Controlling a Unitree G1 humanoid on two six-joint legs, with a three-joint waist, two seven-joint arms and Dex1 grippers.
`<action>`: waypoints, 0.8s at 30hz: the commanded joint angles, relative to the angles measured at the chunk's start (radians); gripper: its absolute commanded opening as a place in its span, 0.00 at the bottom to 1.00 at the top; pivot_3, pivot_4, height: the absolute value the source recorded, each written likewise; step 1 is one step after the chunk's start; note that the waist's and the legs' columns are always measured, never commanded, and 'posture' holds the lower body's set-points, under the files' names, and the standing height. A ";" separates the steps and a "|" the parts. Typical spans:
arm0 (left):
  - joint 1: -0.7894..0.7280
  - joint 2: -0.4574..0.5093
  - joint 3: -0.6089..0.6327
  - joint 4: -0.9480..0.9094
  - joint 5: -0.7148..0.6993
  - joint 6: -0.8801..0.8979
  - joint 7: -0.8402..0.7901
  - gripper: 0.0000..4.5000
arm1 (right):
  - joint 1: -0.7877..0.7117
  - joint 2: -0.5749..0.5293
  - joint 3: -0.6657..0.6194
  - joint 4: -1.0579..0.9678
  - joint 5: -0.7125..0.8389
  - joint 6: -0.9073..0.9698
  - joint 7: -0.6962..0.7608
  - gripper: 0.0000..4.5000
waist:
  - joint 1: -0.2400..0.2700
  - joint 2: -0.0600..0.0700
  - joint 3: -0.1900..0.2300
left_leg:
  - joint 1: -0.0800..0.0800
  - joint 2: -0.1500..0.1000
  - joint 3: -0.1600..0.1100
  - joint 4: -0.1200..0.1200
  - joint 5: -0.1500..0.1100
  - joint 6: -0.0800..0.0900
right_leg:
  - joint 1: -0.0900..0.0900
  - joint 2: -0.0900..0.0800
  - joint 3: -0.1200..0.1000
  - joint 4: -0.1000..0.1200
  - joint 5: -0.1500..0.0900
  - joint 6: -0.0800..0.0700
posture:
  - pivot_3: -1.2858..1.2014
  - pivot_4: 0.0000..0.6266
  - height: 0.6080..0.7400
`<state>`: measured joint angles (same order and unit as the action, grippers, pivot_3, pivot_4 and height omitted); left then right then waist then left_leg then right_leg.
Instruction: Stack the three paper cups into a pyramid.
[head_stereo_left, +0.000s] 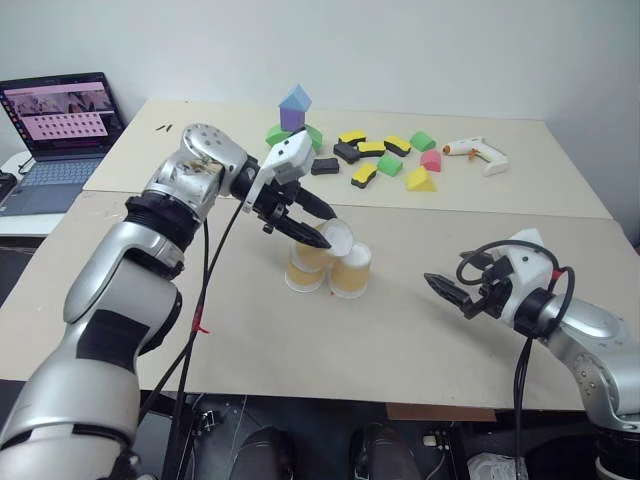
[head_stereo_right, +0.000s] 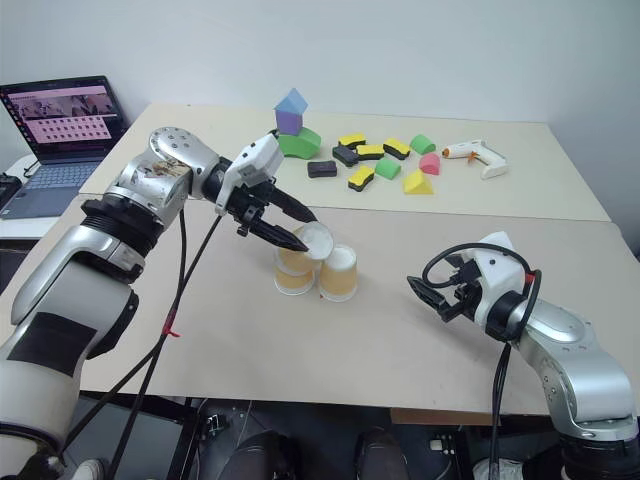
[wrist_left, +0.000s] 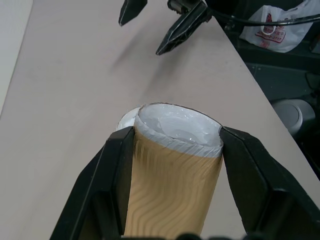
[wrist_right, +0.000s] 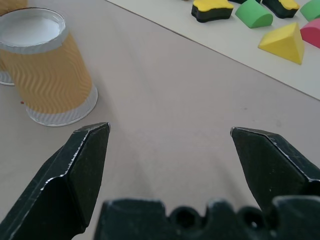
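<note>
From the head camera, the left gripper (head_stereo_left: 318, 228) has its fingers clamped on a cup (head_stereo_left: 334, 237), holding it tilted just above the other two cups, which sit upside down and touching each other near the middle of the table (head_stereo_left: 250, 330): one (head_stereo_left: 351, 271) on the right, the other (head_stereo_left: 303, 270) partly hidden under the held one. The right gripper (head_stereo_left: 448, 291) hangs over the table well to the right of them, fingers spread wide with nothing in them. Further back there's a block tower (head_stereo_left: 294, 112), loose foam blocks (head_stereo_left: 385, 158) and a glue gun (head_stereo_left: 477, 154), plus a laptop (head_stereo_left: 60, 125) off to the left. Left wrist view: both black fingers (wrist_left: 107, 185) press the wavy tan sides of the cup (wrist_left: 172, 180), and a white rim of another cup (wrist_left: 126, 120) peeks out behind it. Right wrist view: the fingers (wrist_right: 82, 167) stand far apart over bare table, with one upside-down cup (wrist_right: 50, 75) ahead and some blocks (wrist_right: 252, 14) beyond.
</note>
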<state>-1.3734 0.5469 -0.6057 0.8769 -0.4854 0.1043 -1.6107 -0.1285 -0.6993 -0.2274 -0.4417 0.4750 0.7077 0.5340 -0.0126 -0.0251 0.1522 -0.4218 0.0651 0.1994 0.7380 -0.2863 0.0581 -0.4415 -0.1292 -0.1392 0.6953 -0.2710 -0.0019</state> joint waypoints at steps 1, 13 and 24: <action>-0.048 -0.017 0.074 0.006 0.005 0.004 -0.004 0.50 | -0.019 0.000 -0.015 -0.008 -0.003 -0.018 0.000 1.00 | 0.000 0.000 0.000 | 0.000 0.000 0.000 0.000 0.000 0.000 | 0.000 0.000 0.000 0.000 0.000 0.000 | 0.52 0.24 0.72; -0.074 -0.033 0.202 -0.018 -0.021 0.138 -0.004 0.50 | -0.021 0.001 0.005 0.011 -0.017 -0.021 0.013 1.00 | 0.000 0.000 0.000 | -0.001 0.000 -0.001 0.001 0.000 0.000 | 0.000 0.000 -0.002 0.000 0.000 0.000 | 0.52 0.24 0.72; 0.049 -0.066 0.362 -0.094 0.016 0.184 0.038 0.50 | -0.014 0.006 0.003 0.039 -0.031 -0.034 0.030 1.00 | -0.001 0.000 0.000 | -0.001 0.000 -0.001 0.001 0.000 0.000 | 0.000 0.000 -0.002 0.001 0.000 0.000 | 0.52 0.24 0.72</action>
<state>-1.3391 0.4879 -0.2924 0.8343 -0.4635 0.2662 -1.5942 -0.1383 -0.6939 -0.2080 -0.3915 0.4463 0.7045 0.5611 -0.0138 -0.0250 0.1522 -0.4225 0.0652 0.1980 0.7392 -0.2863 0.0582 -0.4412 -0.1292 -0.1409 0.6961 -0.2710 -0.0019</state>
